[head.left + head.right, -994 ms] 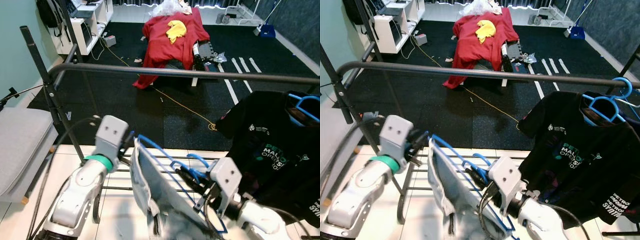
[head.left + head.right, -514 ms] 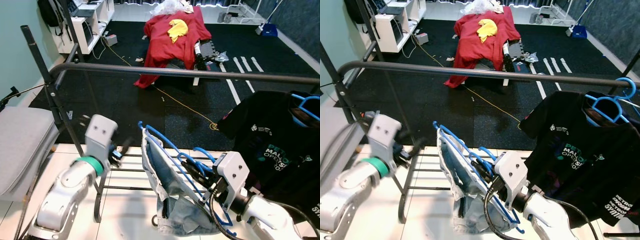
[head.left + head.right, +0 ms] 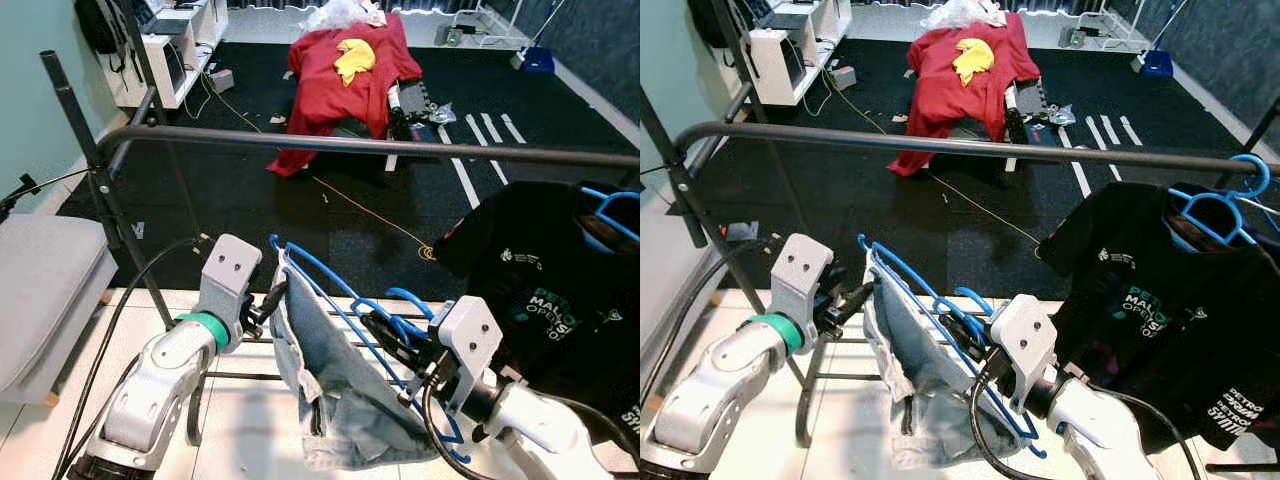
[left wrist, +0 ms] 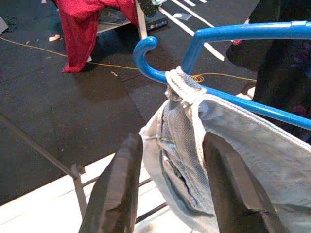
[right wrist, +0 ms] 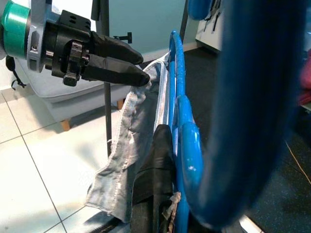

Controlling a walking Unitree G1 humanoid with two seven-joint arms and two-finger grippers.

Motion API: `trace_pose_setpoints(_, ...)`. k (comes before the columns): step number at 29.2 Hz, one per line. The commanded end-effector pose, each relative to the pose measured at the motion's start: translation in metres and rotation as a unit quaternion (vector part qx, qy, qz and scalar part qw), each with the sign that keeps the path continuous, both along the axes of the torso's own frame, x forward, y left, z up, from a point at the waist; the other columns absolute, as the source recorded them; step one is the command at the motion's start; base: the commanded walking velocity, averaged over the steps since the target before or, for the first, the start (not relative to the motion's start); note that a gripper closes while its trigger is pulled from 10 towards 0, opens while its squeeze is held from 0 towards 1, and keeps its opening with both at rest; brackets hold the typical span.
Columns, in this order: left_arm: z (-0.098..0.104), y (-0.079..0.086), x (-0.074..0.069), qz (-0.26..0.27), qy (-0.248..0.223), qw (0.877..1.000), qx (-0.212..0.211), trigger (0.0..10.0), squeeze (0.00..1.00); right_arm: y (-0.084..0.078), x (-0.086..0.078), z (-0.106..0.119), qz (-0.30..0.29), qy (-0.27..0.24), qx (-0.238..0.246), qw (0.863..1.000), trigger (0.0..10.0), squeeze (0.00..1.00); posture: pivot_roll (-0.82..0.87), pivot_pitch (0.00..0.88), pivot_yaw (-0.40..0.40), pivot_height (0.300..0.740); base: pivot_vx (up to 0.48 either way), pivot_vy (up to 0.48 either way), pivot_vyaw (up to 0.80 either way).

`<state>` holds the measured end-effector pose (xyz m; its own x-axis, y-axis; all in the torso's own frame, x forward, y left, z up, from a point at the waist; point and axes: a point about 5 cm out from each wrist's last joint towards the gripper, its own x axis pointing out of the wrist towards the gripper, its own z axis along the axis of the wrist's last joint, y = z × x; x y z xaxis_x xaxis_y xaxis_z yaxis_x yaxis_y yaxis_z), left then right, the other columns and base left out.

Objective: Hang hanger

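Blue hanger (image 3: 340,305) is clenched by right tool (image 3: 385,335); left tool (image 4: 167,182), released astride denim (image 3: 335,385), should steady it toward the 12 o'clock rail (image 3: 380,147).

place: home room used for laundry | landmark: clothes rail (image 3: 380,147) | on it: black T-shirt (image 3: 1160,310) on a hanger | beyond it: dark carpet (image 3: 250,190), red garment (image 3: 340,75) draped over furniture | left of it: white shelf unit (image 3: 175,45)

blue hanger (image 3: 340,305), pale denim garment (image 3: 335,385)
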<state>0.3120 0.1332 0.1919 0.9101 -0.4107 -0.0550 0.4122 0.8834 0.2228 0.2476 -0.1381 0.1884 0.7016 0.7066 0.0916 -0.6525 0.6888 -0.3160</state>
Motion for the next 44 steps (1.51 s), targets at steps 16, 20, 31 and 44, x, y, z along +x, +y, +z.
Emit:
trace_pose_setpoints(16, -0.004, -0.01, 0.001, -0.01, 0.012, 1.0, -0.018, 4.7, 0.0, 0.014, -0.007, 0.009, 0.045, -0.015, 0.009, 0.999, 0.0, 0.0, -0.14, 0.156, 0.068, 0.74, 0.0, 0.0, 0.0)
trace_pose_setpoints(20, -0.002, -0.014, 0.003, -0.009, 0.01, 0.999, -0.032, 0.0, 0.0, 0.019, -0.011, 0.004, 0.064, 0.001, 0.002, 0.998, 0.0, 0.0, -0.14, 0.158, 0.065, 0.74, 0.0, 0.0, 0.0)
trace_pose_setpoints(31, -0.004, -0.014, 0.007, 0.019, 0.003, 0.999, -0.032, 0.0, 0.0, 0.024, -0.021, -0.004, 0.111, 0.031, -0.019, 0.993, 0.0, 0.0, -0.14, 0.163, 0.059, 0.74, 0.0, 0.0, 0.0)
trace_pose_setpoints(44, 0.013, 0.029, 0.033, 0.253, -0.059, 0.965, -0.02, 0.0, 0.0, 0.018, -0.032, -0.021, 0.114, 0.082, -0.037, 0.989, 0.0, 0.0, -0.15, 0.171, 0.049, 0.74, 0.0, 0.0, 0.0)
